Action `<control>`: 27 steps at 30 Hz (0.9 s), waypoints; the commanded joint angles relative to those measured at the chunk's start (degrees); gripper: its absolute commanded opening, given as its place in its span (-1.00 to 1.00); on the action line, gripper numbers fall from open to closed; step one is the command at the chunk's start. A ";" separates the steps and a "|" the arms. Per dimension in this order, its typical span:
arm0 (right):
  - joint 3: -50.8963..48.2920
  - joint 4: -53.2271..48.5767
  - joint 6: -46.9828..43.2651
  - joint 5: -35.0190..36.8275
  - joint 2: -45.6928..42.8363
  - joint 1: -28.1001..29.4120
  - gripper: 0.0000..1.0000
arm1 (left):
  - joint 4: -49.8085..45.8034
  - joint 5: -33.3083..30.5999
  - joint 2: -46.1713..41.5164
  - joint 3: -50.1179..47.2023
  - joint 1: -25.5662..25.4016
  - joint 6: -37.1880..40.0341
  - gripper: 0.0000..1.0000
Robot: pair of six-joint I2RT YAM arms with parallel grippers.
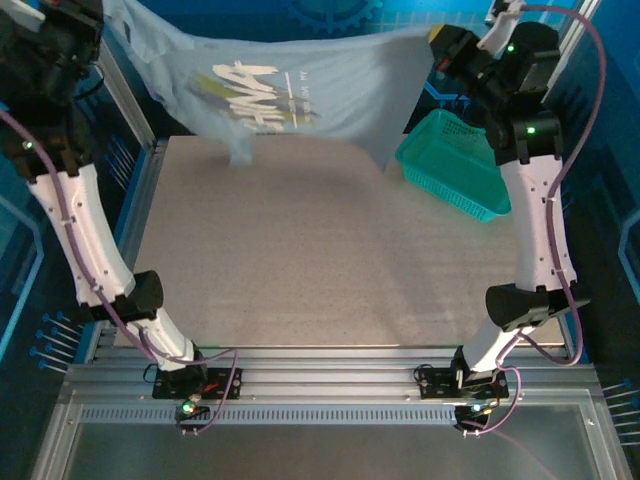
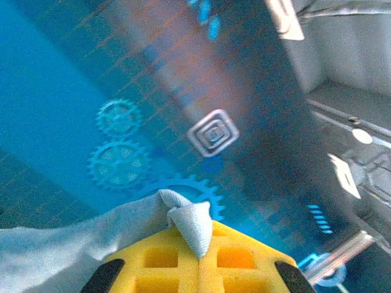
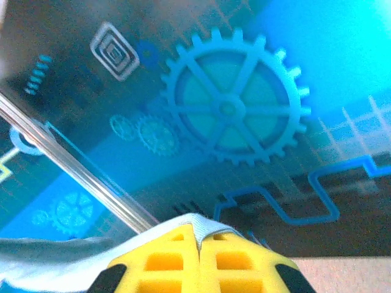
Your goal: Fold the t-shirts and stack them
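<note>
Holding the t-shirt stretched in the air over the far end of the bench, with the left tool pinched on one edge and the right tool on the other

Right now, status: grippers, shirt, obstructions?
Left gripper shut on t-shirt. Right gripper shut on same. It hangs spread above table. Teal basket at right.

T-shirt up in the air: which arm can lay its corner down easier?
Probably the left. Both grippers pinch the t-shirt, but the basket sits on the table near the right gripper, with none near the left gripper.
</note>
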 commanded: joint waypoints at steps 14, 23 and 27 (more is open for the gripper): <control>-50.34 -1.65 2.26 -1.40 -4.19 2.59 -1.00 | -6.16 -1.32 -51.29 -102.11 -7.78 0.60 -1.00; -58.33 -7.73 -2.07 7.09 7.29 4.48 -1.00 | -3.13 -1.93 -58.61 -131.33 -19.35 -12.31 -1.00; -60.63 -14.50 -0.99 14.82 4.94 3.94 -1.00 | -5.61 -2.97 -58.78 -130.90 -22.39 -13.68 -1.00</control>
